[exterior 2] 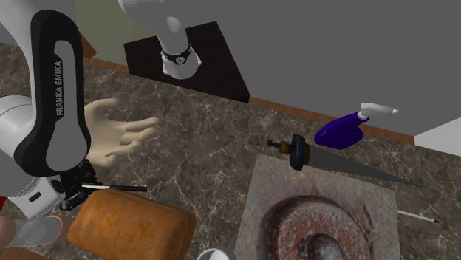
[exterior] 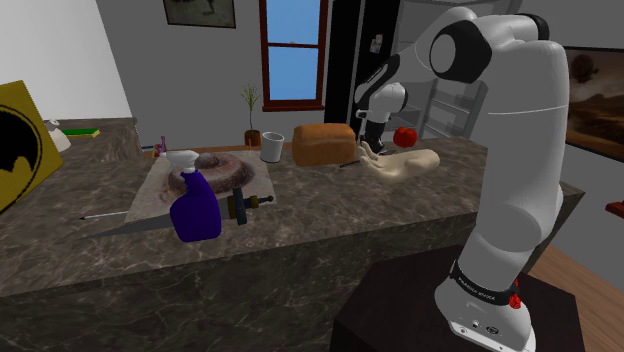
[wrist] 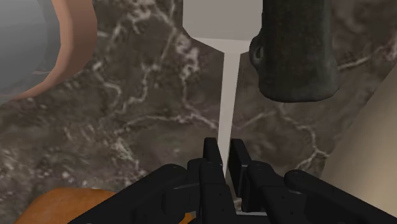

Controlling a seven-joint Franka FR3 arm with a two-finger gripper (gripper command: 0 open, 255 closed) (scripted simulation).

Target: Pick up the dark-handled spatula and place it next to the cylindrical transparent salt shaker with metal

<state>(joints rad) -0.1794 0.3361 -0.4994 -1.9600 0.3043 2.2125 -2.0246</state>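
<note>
On the marble worktop, beside a pale hand model, the claw pinches the spatula.
Its 2 fingers clamp its thin pale shaft; a brown bread loaf sits just beyond, a white cup farther back.

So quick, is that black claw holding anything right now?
Gripper: closed on the spatula, clasping its thin white shaft between the two fingers.

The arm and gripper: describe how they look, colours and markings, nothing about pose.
The arm is white with rounded links and dark grey joints. One dark panel carries white FRANKA EMIKA lettering. A black band with small white print rings the base. The gripper is all black, with two blocky fingers.
</note>
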